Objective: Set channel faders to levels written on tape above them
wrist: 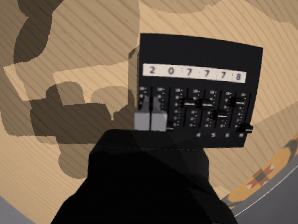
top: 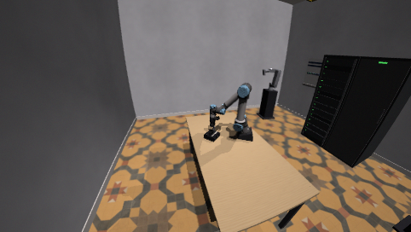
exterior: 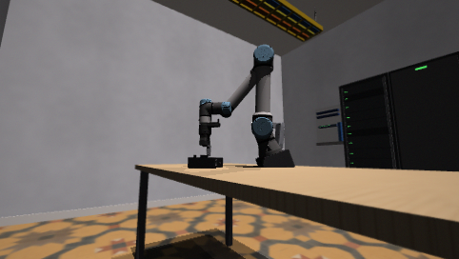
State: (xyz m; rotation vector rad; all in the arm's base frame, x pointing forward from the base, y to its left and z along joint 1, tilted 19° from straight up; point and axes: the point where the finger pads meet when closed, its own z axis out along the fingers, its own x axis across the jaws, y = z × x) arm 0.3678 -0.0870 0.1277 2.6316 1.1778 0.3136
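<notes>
The black lighting desk (wrist: pixel 196 92) stands on the table, small in the top view (top: pixel 211 135) and the exterior view (exterior: pixel 205 162). A white tape strip (wrist: pixel 194 74) with written levels runs above a row of several faders (wrist: pixel 193 112). The digits are clear enough to read. My gripper (wrist: pixel 150 105) (exterior: pixel 207 149) is shut, its two grey fingertips together over the near end of the leftmost fader slots. It points straight down just above the desk. I cannot tell whether the tips touch a fader cap. The rightmost fader cap (wrist: pixel 246 128) sits low on its slot.
The arm's base (top: pixel 243 132) stands on the table just right of the desk. The table's left edge (top: pixel 192 141) is close to the desk. A black server rack (top: pixel 354 107) stands far right, and a second arm on a pedestal (top: pixel 269 100) at the back wall.
</notes>
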